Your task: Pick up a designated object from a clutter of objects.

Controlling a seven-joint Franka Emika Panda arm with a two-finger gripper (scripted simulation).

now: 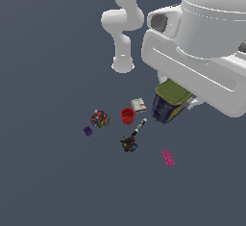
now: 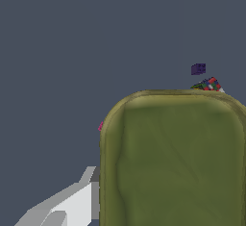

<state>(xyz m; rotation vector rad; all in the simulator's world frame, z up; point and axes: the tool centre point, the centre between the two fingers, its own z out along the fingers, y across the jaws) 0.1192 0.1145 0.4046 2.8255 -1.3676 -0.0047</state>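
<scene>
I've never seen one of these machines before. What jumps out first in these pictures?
The big white robot arm fills the upper part of the exterior view's right, looming over a boxy can with an olive-green top and navy sides. In the wrist view, that green top takes up most of the picture, with one pale finger beside it. Small items lie scattered nearby, including a red cup and a multicoloured cube.

A plain dark grey-blue worktop [image 1: 48,182] is seen. On it are scattered a red cup [image 1: 127,116], a multicoloured cube [image 1: 100,119], a purple block [image 1: 88,131], a white box [image 1: 139,105], a black-white marker [image 1: 140,127], a dark toy [image 1: 128,144] and a pink brick [image 1: 168,157].
</scene>
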